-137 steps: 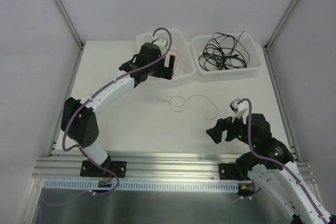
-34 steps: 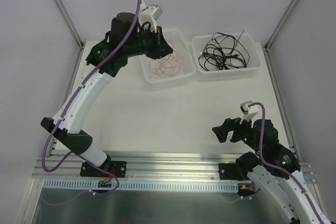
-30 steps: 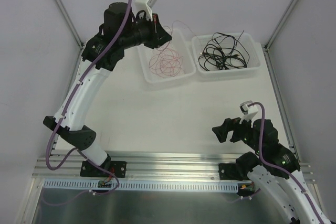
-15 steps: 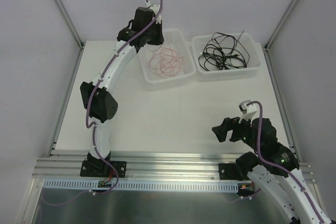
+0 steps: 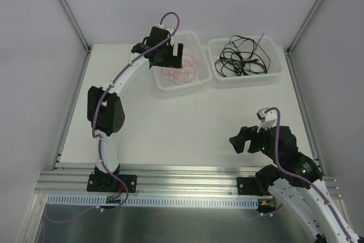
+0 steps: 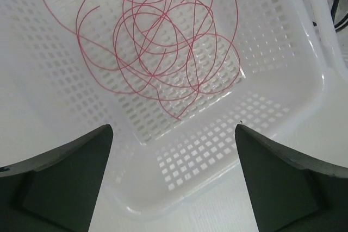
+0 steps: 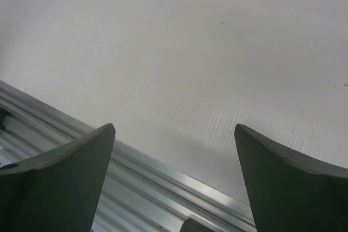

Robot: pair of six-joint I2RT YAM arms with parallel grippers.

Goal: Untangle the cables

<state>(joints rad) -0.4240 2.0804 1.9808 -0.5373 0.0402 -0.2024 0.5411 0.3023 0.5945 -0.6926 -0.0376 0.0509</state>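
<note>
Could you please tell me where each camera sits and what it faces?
Top external: above, behind the robot, looking down on table, left arm, right arm, black cables.
Left wrist: looks down into the basket, open left gripper framing.
Right wrist: faces table and rail, open right gripper framing.
Shared: top and left wrist show the red cables.

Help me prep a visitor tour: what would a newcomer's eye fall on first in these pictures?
Probably the tangle of thin red cable coiled in the left white basket at the far side, with the left gripper hovering open just above it. Next to it, the right basket holds a knot of black cables. The right gripper hangs open and empty over bare table near the front rail.
</note>
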